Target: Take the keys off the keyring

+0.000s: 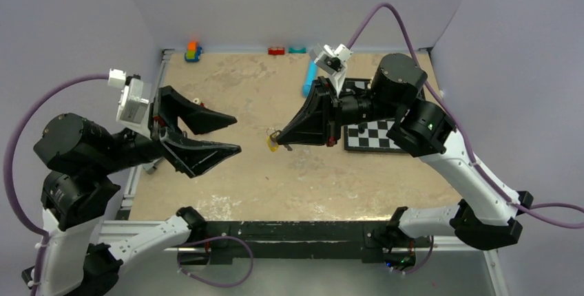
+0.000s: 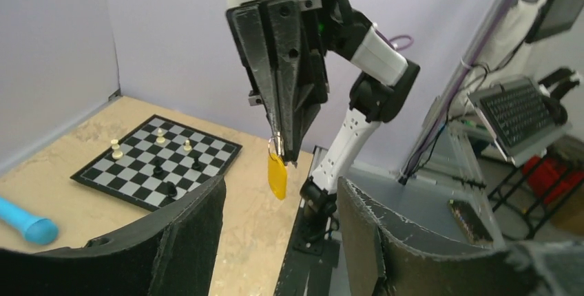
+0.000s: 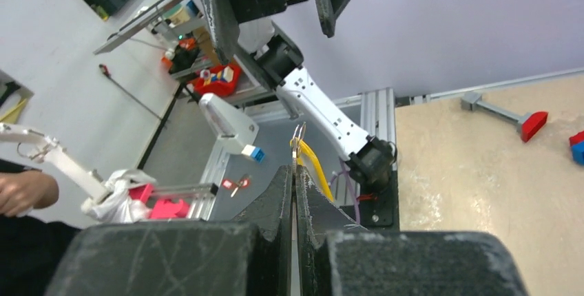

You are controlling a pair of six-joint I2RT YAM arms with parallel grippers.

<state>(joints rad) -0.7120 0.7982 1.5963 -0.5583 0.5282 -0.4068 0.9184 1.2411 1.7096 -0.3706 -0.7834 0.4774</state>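
My right gripper [image 1: 278, 138] is shut on the keyring [image 2: 275, 146], a thin silver ring pinched at its fingertips and held above the table's middle. A key with a yellow head [image 2: 277, 175] hangs down from the ring. In the right wrist view the keyring [image 3: 297, 138] sticks out edge-on past the shut right gripper [image 3: 295, 171], with the yellow key [image 3: 313, 165] behind it. My left gripper [image 1: 233, 134] stands open a short way to the left of the key, facing it. Its two black fingers [image 2: 186, 241] point toward the hanging key without touching it.
A small chessboard [image 1: 375, 138] with several pieces lies under the right arm. A light-blue cylinder [image 1: 310, 79] lies to the left of it. Toy blocks [image 1: 193, 51] sit along the back wall, with a red one [image 1: 277, 51] and a teal one [image 1: 297, 49].
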